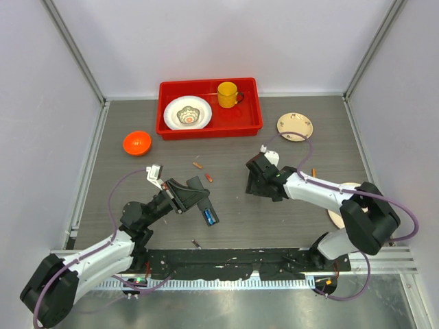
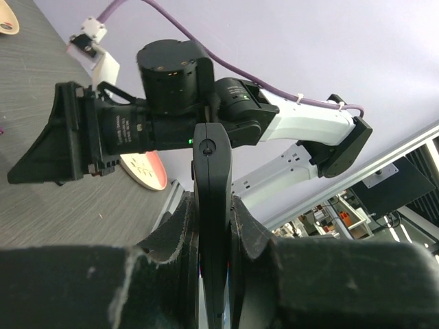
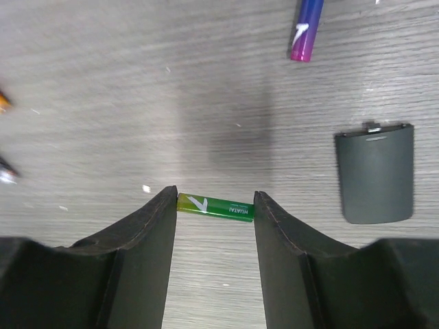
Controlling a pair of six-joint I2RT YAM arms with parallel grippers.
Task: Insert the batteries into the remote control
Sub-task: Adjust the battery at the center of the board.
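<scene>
My left gripper (image 1: 186, 194) is shut on the black remote control (image 1: 204, 203), holding it flat above the table. In the left wrist view the remote (image 2: 210, 164) is clamped between my fingers (image 2: 255, 236). A blue battery (image 1: 209, 218) sits in the remote's open compartment. My right gripper (image 1: 258, 182) is shut on a green battery (image 3: 215, 206), pinched end to end between the fingertips just over the table. A blue-purple battery (image 3: 306, 29) and the grey battery cover (image 3: 374, 173) lie beyond it.
Orange batteries (image 1: 197, 165) (image 1: 208, 177) lie mid-table; another (image 1: 314, 172) lies right and a dark one (image 1: 196, 243) near the front edge. At the back are a red tray (image 1: 210, 128) with mug and bowl, an orange bowl (image 1: 136, 142) and a plate (image 1: 295, 126).
</scene>
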